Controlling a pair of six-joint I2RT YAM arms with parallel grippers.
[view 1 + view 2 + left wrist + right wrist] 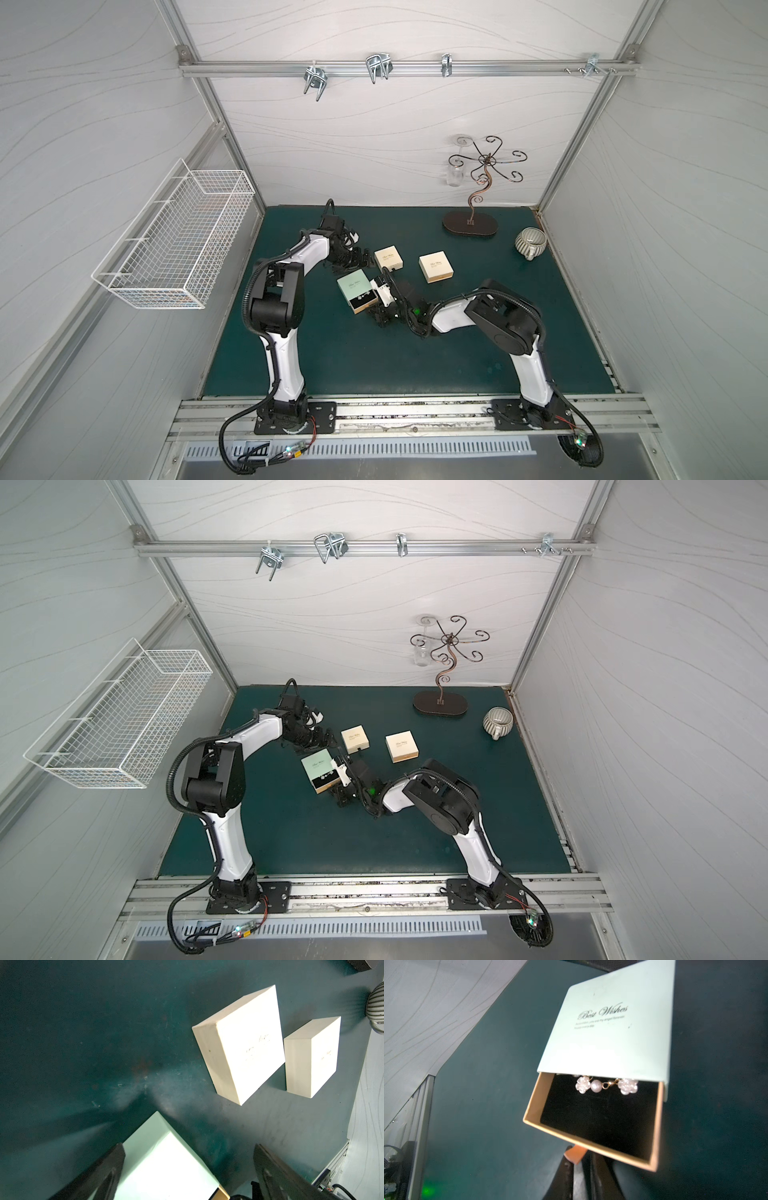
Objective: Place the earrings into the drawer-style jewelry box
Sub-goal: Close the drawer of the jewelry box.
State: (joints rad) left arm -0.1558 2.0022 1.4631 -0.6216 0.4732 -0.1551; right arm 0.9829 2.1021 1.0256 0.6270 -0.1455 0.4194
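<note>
Right tool (581,1164) at tab (574,1153), earrings (606,1085) clear from wrist

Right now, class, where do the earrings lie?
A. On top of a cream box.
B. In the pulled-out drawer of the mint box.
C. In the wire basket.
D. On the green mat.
B: the right wrist view shows the earrings inside the drawer, which is slid partway out of the mint box.
</note>
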